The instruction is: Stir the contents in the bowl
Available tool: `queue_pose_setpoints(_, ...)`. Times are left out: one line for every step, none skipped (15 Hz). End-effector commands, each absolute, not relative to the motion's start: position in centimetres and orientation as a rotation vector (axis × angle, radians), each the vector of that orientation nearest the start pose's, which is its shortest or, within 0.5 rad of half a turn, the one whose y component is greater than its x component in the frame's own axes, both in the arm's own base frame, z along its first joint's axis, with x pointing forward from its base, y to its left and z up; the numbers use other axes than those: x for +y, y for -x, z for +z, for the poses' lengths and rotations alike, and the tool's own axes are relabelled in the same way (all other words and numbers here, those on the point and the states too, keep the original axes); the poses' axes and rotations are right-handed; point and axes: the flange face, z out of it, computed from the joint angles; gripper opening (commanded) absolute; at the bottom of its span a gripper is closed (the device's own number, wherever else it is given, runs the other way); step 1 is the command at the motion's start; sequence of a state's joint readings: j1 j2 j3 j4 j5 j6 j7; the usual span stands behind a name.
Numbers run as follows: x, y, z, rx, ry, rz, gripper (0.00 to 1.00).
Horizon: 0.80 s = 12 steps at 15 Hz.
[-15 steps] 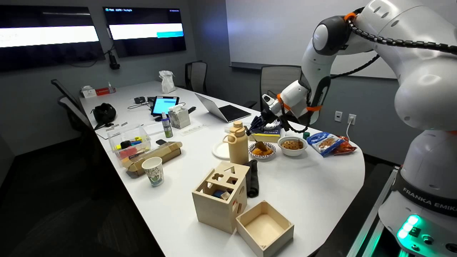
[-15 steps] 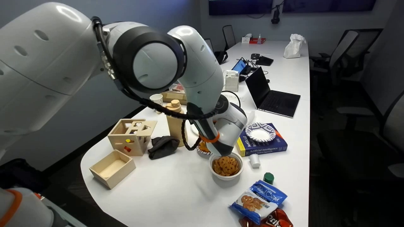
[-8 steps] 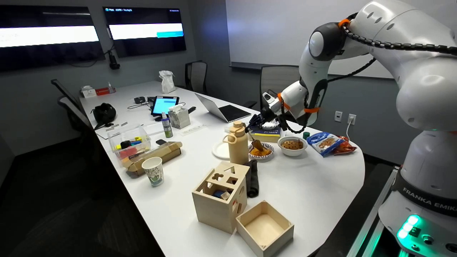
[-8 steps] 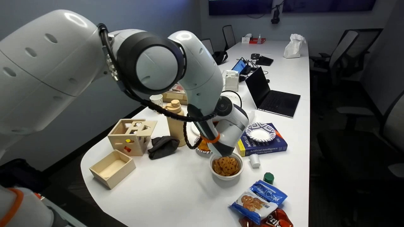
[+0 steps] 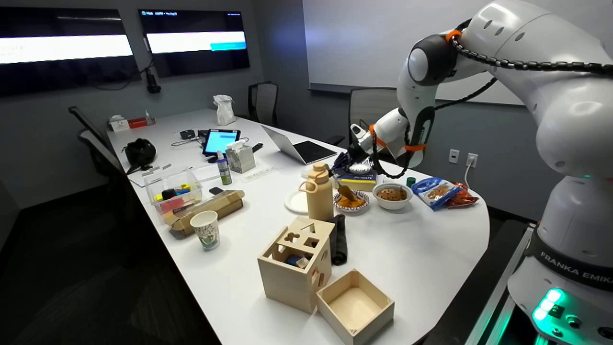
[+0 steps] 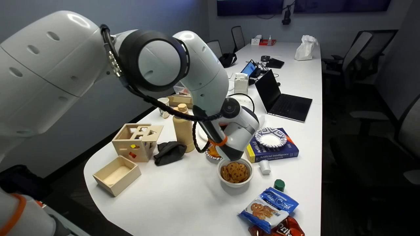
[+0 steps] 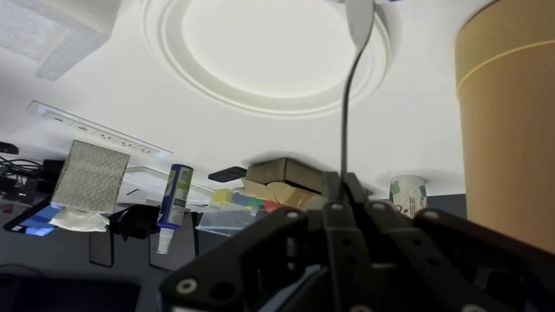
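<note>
The bowl, small and round with a patterned light rim, stands on the table behind the tan bottle and holds the bright orange contents. In an exterior view the arm partly hides the bowl. My gripper is shut on a thin metal utensil, gripped between the fingertips in the wrist view. The utensil slants down from the gripper, and its broad brownish end is in the bowl at the contents. The arm hides the gripper in an exterior view. The wrist view does not clearly show the bowl.
A tall tan bottle stands close beside the gripper and bowl. A white bowl of cookies, a book with a plate on it, a white plate and a wooden shape box are nearby.
The arm's elbow has moved lower and left in an exterior view. The utensil's end shifted slightly left and back within the bowl, and the bowl shifted slightly. The gripper stays shut on the utensil.
</note>
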<state>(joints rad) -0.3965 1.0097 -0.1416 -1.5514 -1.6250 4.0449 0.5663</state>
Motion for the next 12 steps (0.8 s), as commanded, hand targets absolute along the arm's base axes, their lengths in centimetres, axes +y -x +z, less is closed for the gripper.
queue_pose_setpoints(-16.1, -56.5, 14.4, -1.2, 2.405, -1.117, 0.01)
queue_pose_setpoints(-15.9, -56.1, 14.4, -1.225, 2.384, -1.093, 0.01)
queue_pose_setpoints(-15.9, -55.9, 14.4, -1.249, 2.368, -1.069, 0.01)
queue_pose_setpoints(-15.7, -55.6, 14.4, -1.277, 2.345, -1.047, 0.01)
queue_pose_setpoints(-15.5, -55.4, 14.4, -1.3, 2.322, -1.031, 0.01)
queue_pose_setpoints(-15.2, -55.2, 14.3, -1.322, 2.294, -1.021, 0.01)
queue_pose_setpoints(-15.1, -55.2, 14.3, -1.338, 2.271, -1.022, 0.01)
queue_pose_setpoints(-14.9, -55.2, 14.4, -1.352, 2.243, -1.043, 0.01)
queue_pose_setpoints(-14.8, -55.3, 14.4, -1.356, 2.221, -1.065, 0.01)
queue_pose_setpoints(-14.6, -55.3, 14.4, -1.353, 2.209, -1.081, 0.01)
queue_pose_setpoints(-14.4, -55.4, 14.4, -1.349, 2.197, -1.097, 0.01)
queue_pose_setpoints(-14.4, -55.5, 14.5, -1.339, 2.188, -1.117, 0.01)
